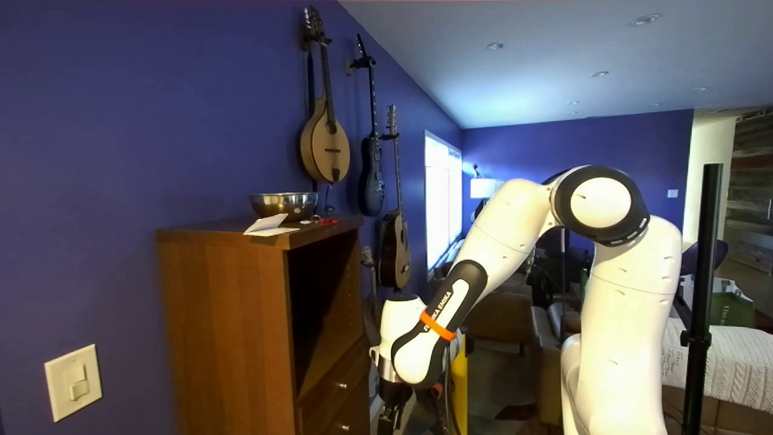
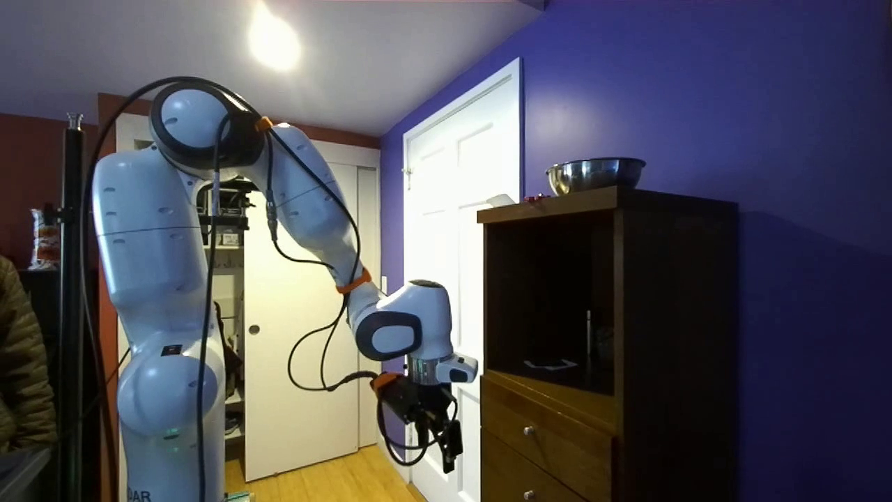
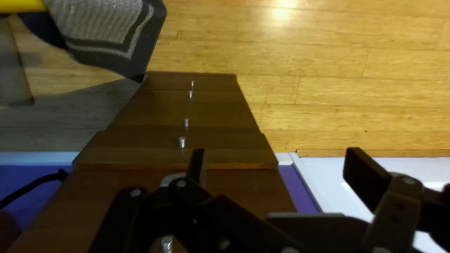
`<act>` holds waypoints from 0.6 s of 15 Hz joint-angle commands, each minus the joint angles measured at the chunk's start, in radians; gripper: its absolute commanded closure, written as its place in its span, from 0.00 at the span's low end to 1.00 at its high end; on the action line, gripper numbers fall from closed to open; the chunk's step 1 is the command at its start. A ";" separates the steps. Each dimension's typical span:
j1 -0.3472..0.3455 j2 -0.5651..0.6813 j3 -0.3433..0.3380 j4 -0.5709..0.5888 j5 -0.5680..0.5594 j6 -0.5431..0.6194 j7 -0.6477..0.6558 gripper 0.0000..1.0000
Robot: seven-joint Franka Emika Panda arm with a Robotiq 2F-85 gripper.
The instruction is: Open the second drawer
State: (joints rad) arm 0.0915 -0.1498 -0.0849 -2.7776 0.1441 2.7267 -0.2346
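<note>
A brown wooden cabinet [image 1: 223,314] [image 2: 676,314] has an open compartment above a stack of drawers. Its top drawer [image 2: 512,418] has a small silver knob [image 2: 528,431]. The second drawer [image 2: 503,470] is below it, cut off by the frame, with its knob [image 2: 529,495] at the bottom edge; this knob [image 1: 345,428] also shows in an exterior view. Both drawers look shut. In the wrist view several knobs line the cabinet front [image 3: 218,189]; the nearest knob [image 3: 167,243] is partly behind the gripper. My gripper [image 3: 276,163] [image 2: 448,453] is open, empty, pointing down, in front of the drawers, apart from them.
A metal bowl [image 1: 287,205] [image 2: 592,176] and a folded white paper [image 1: 269,225] lie on the cabinet top. A white door [image 2: 446,244] stands beside the cabinet. Guitars [image 1: 326,145] hang on the wall. A yellow object [image 1: 460,386] stands beyond the arm. Wooden floor [image 3: 316,88] lies below.
</note>
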 commanded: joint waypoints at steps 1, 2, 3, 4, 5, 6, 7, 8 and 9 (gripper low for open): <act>-0.117 0.103 0.024 0.000 -0.209 0.260 0.110 0.00; -0.150 0.132 0.020 0.000 -0.268 0.334 0.143 0.00; -0.179 0.162 0.011 0.001 -0.318 0.410 0.171 0.00; -0.178 0.183 -0.013 0.000 -0.305 0.465 0.179 0.00; -0.180 0.203 -0.014 0.001 -0.251 0.512 0.151 0.00; -0.178 0.221 -0.009 0.001 -0.230 0.553 0.153 0.00; -0.173 0.238 0.000 0.001 -0.219 0.592 0.164 0.00; -0.213 0.250 0.054 0.001 -0.230 0.627 0.193 0.00; -0.231 0.262 0.068 0.001 -0.270 0.658 0.222 0.00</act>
State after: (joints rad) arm -0.0944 0.0741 -0.0851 -2.7762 -0.1024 3.2920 -0.0828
